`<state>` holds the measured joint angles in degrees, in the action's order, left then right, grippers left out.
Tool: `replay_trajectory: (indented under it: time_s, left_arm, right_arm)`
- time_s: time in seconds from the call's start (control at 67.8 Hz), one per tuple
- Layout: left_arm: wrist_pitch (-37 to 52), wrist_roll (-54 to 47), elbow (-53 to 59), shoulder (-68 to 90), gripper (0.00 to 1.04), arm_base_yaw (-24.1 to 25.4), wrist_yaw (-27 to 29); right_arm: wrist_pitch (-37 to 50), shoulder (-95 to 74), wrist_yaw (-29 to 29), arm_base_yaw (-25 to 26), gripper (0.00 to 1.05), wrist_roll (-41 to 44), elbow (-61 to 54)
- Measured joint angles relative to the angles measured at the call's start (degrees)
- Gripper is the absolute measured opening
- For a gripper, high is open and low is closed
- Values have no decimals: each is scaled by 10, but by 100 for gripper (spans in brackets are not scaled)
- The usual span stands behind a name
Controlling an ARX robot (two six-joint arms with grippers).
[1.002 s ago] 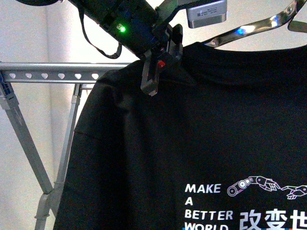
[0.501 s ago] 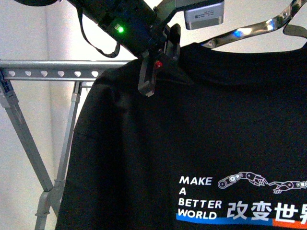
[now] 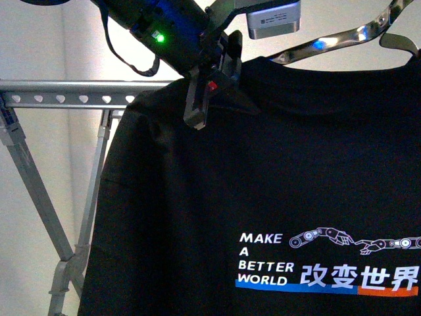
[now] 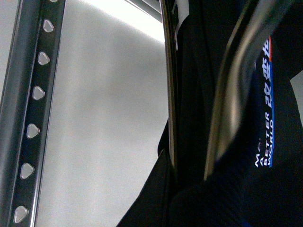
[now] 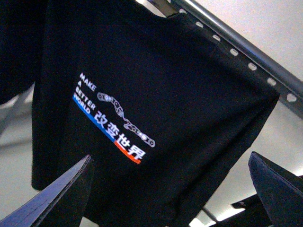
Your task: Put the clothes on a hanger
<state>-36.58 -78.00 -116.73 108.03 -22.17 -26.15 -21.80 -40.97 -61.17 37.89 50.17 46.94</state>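
Up at the top of the front view, our left pincer (image 3: 202, 105) is pressed together on the shoulder of the black T-shirt (image 3: 263, 171), just beside the neckline, and the cloth puckers toward it. A green light (image 3: 158, 38) glows on the arm behind it. A chrome coat hanger (image 3: 342, 38) comes out of the neck opening and slants up toward our right.

The shirt hangs open and fairly flat. Its print (image 3: 316, 263) sits low on the chest: white "MAKE A BETTER WORLD", robot hands, Chinese characters and a blue-orange underline.

Behind the shirt stands the grey rack (image 3: 102, 171). Its rail (image 3: 66, 92), punched with heart-shaped holes, runs level from our left and passes behind the shirt's shoulder, with the crossed legs (image 3: 39, 197) below. We cannot tell whether the shirt rests on the rail or only hangs in front of it.

From the right wrist we see our right pincer (image 5: 169, 158) spread wide, its two dark fingers (image 5: 57, 198) well apart. The printed shirt shows between them, farther off, and the holed rail runs along its top edge.

The left wrist view shows the rail, a blurred chrome bar and dark cloth close up.
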Motion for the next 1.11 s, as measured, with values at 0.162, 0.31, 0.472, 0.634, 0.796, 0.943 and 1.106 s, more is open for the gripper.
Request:
replay_trajectory:
  time_s: [0.162, 0.31, 0.472, 0.634, 0.796, 0.943, 1.106]
  left_arm:
    - [0, 0, 0, 0, 6, -2, 0]
    - [0, 0, 1, 0, 6, -2, 0]
    - [0, 0, 1, 0, 6, -2, 0]
    - [0, 0, 1, 0, 6, -2, 0]
    - [0, 0, 1, 0, 6, -2, 0]
    - [0, 0, 1, 0, 6, -2, 0]
    - [0, 0, 1, 0, 6, -2, 0]
  right_arm:
    - [-175, -94, 119, -98, 97, 270, 144]
    - [-167, -151, 238, -183, 97, 449, 180]
    - [-56, -209, 330, -236, 97, 569, 180]
    - [-28, -248, 337, -261, 97, 571, 198]
    - [-55, -283, 339, -267, 97, 535, 255]
    - [-134, -318, 315, -257, 97, 466, 329]
    - [-202, -358, 298, -243, 97, 410, 387]
